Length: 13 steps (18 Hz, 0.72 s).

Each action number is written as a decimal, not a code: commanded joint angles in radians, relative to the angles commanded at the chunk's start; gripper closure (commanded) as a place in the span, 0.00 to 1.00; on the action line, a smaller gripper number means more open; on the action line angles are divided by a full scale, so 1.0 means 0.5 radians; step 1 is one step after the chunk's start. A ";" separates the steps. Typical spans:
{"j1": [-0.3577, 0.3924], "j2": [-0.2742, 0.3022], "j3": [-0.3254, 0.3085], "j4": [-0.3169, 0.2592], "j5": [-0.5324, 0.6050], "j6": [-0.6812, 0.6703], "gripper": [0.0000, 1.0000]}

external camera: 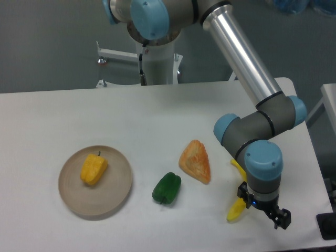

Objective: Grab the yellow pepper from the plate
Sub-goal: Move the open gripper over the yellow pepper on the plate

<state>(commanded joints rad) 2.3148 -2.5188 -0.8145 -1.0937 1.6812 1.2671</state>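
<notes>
The gripper hangs low over the table's near right corner, beside the yellow banana; its fingers stand wide open and hold nothing. No writing can be read anywhere. To its left lie the orange wedge and the green pepper. Well apart, far left, the yellow pepper rests on the plate, blocky and lobed, yellow-orange, with a short dark stem at its top.
</notes>
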 joint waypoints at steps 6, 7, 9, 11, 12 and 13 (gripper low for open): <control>-0.018 0.061 -0.067 0.000 0.000 -0.043 0.00; -0.018 0.086 -0.092 0.000 -0.003 -0.067 0.00; -0.018 0.174 -0.199 -0.006 -0.003 -0.086 0.00; -0.018 0.285 -0.331 -0.012 -0.003 -0.107 0.00; -0.018 0.379 -0.419 -0.024 0.003 -0.120 0.00; -0.024 0.444 -0.472 -0.034 0.003 -0.162 0.00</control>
<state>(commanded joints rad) 2.3025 -2.2967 -1.0505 -1.1106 1.6828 1.1860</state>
